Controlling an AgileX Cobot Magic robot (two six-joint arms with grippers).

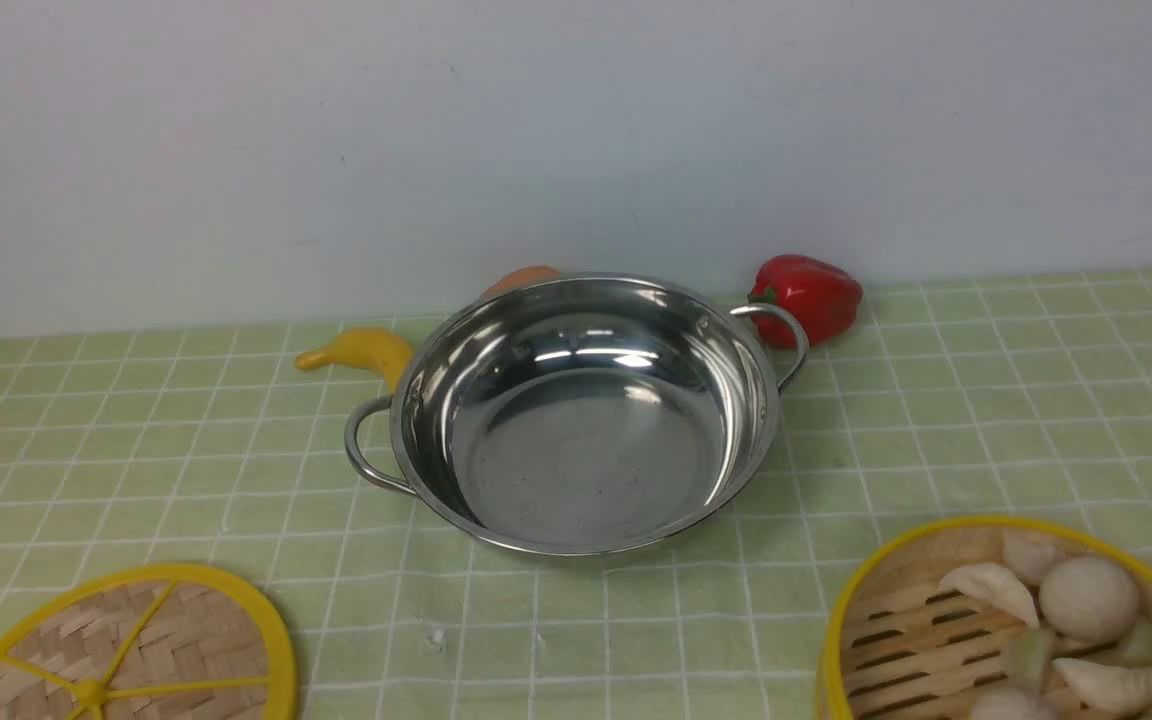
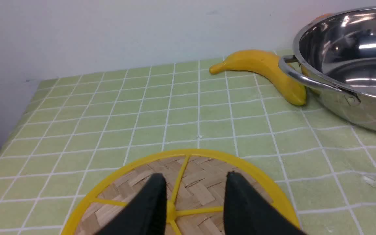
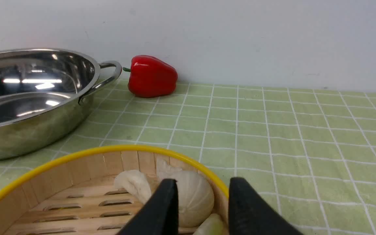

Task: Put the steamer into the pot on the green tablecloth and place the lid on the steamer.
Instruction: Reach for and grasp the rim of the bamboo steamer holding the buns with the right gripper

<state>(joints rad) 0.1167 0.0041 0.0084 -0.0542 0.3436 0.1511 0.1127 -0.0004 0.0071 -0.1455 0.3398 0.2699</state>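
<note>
**Pale wall, checked cloth: steamer and lid both outside the pot**

Plain wall (image 1: 536, 130) behind; green tablecloth (image 1: 986, 400) covers the worktop. Pot (image 1: 586, 470) sits mid-cloth, empty. Steamer (image 1: 896, 620) is on the cloth at my near right, apart from the pot. Lid (image 1: 176, 640) lies flat at my near left.

My right gripper (image 3: 203, 186) is spread, both fingers in the air, higher than the steamer wall, not clamped. My left gripper (image 2: 195, 182) is spread over the lid, fingers either side of the hub, pinching nothing.

Handling, my guess: the steamer is light, stiff bamboo with loose food inside, so keep it level. Take it by the rim wall and avoid squashing the bun near that wall. The lid is very light and thin, so the hub or a spoke is the likely hold. The pot's steel looks slick.

Counts:
- Steamer, lid, pot: 1 each.
- Banana (image 1: 366, 350): 1.
- Red bell pepper (image 1: 811, 295): 1.
- Orange item (image 1: 521, 280) behind the pot: 1, mostly hidden.
- Dumplings and buns: several, cropped by the frame edge, no full count.
</note>
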